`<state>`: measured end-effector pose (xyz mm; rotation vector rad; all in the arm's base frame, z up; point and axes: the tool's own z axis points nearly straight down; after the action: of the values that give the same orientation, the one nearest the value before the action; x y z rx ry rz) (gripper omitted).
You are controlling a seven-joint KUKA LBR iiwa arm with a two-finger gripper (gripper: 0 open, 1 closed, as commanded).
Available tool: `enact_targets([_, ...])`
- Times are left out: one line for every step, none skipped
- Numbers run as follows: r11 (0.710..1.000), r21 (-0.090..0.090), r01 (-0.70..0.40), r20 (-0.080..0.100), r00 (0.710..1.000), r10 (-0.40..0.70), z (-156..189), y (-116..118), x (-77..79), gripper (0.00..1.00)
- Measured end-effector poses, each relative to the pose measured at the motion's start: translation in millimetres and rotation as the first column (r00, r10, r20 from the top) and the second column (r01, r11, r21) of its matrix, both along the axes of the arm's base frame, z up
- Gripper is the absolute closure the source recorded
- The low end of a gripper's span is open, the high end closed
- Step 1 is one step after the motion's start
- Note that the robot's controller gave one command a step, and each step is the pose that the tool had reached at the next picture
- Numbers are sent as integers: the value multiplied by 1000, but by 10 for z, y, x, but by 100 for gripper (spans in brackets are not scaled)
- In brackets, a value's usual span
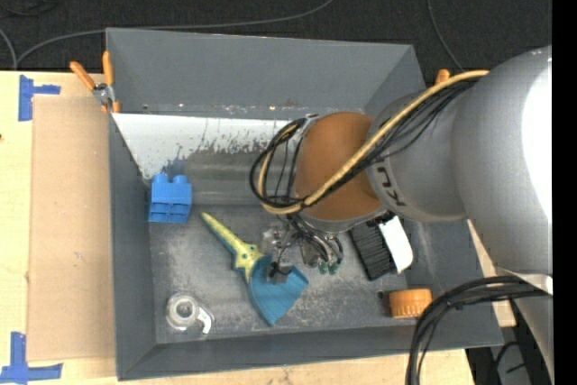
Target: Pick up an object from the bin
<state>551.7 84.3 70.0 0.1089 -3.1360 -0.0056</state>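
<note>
My gripper [282,264] hangs low in the middle of the bin, under the arm's orange cover. Its tip is at the upper edge of a blue flat piece [274,295], which joins a yellow handle [227,239] running up to the left. Whether it touches that piece is unclear. A black brush with a white handle [382,248] lies just right of the gripper.
A blue toy brick [170,197] sits at the left of the bin floor. At the front left lies a clear round cap [185,312]. A small orange thing [409,302] rests at the front right. The arm covers the bin's right back part.
</note>
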Motion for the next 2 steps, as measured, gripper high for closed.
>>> enact_targets([1000, -1, -1, -3, 1000, 1, 108, -1, -10, 100])
enact_targets([1000, -1, -2, -5, 1000, 2, 321, 0, -15, 100])
